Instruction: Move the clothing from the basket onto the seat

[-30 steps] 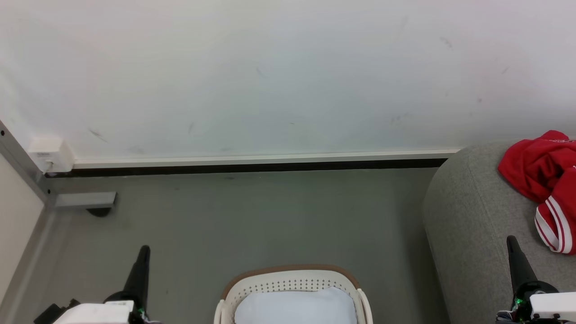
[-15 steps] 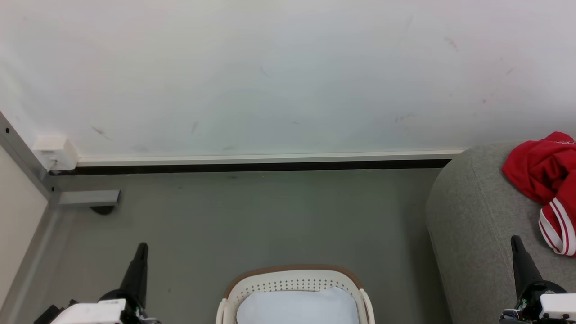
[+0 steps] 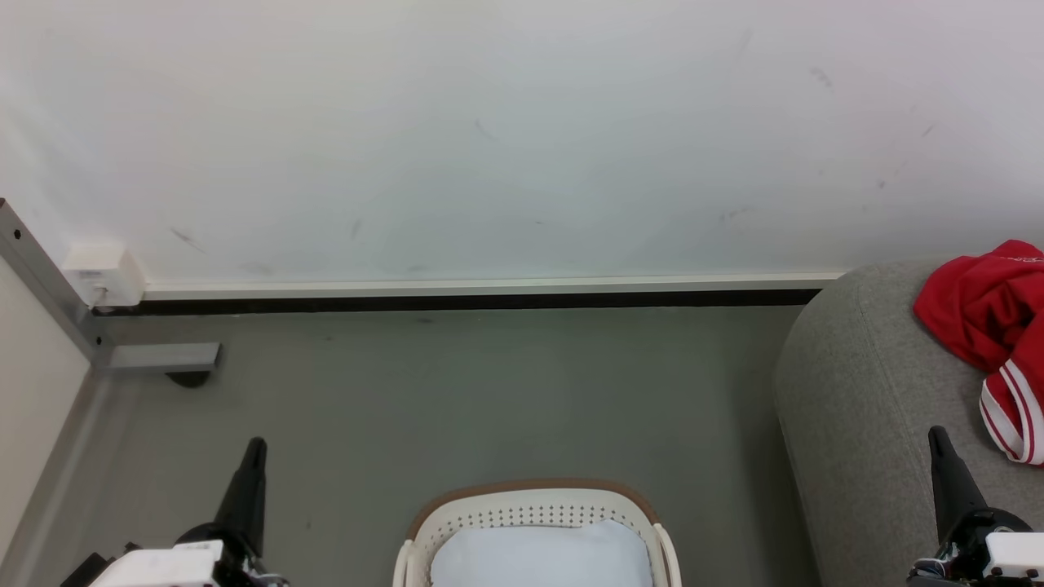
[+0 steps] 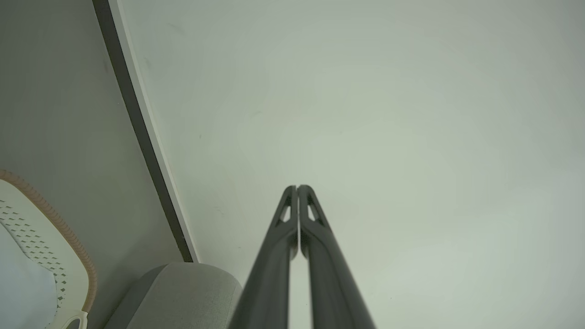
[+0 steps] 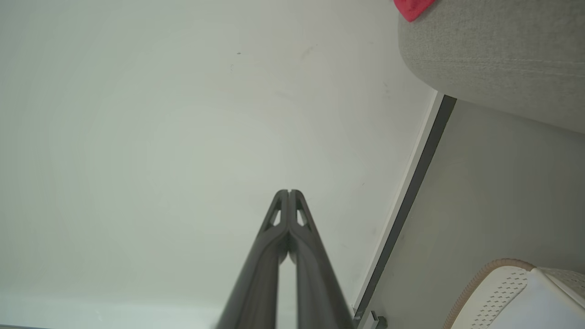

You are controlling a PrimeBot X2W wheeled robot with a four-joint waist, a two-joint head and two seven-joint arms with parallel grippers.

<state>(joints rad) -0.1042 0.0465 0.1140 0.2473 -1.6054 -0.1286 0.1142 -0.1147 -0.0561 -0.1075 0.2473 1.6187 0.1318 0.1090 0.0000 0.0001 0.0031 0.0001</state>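
Currently, both hands are empty, fingers pressed together: the left hand at 7 o'clock of the head view, the right hand at 5 o'clock, in front of the seat. The clothing lies on the seat at 3 o'clock: crumpled red fabric, one hem banded with white stripes, cut off by the frame edge. The basket stands on the floor at 6 o'clock; its visible part holds a pale liner sheet and no red fabric. The transfer appears finished. Before stopping, tilt the head down to inspect the basket's hidden near half. Leave the liner in place.
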